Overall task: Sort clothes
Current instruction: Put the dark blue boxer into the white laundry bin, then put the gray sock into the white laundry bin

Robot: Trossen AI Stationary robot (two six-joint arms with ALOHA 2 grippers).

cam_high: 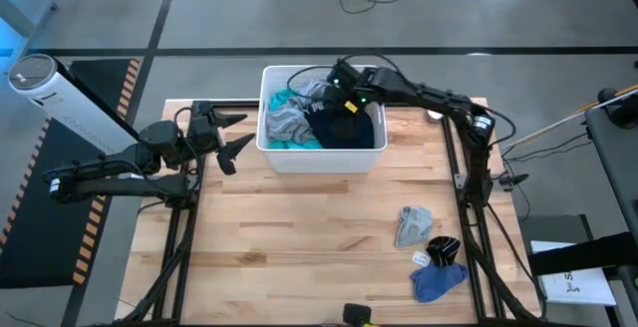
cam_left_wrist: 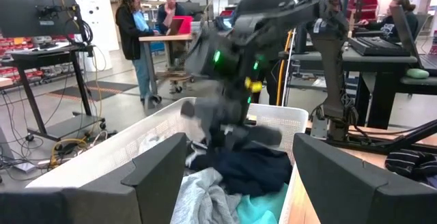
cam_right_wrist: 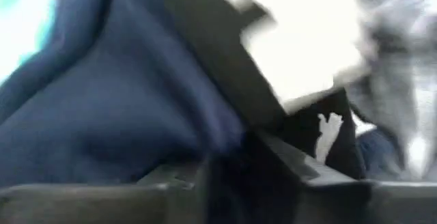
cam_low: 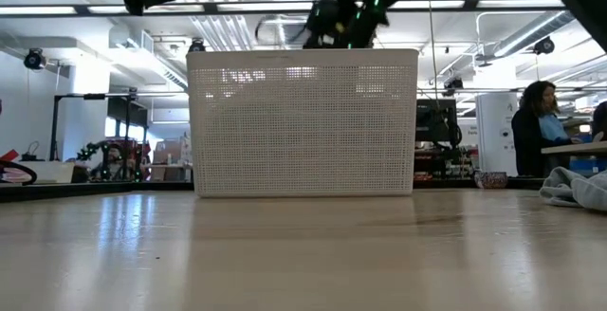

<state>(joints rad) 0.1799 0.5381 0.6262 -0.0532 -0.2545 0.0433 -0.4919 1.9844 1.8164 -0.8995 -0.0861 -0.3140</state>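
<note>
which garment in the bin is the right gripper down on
The navy garment: the right gripper is over it, while the grey and teal pieces lie toward the left arm.

No readable text anywhere. White lettering on the navy garment (cam_high: 339,128) in the bin (cam_high: 319,158), upper middle of the high view, too small to make out. Dark marks on a white sheet (cam_high: 576,285) at the lower right edge of the high view, illegible. No readable text in the low and both wrist views.
</note>
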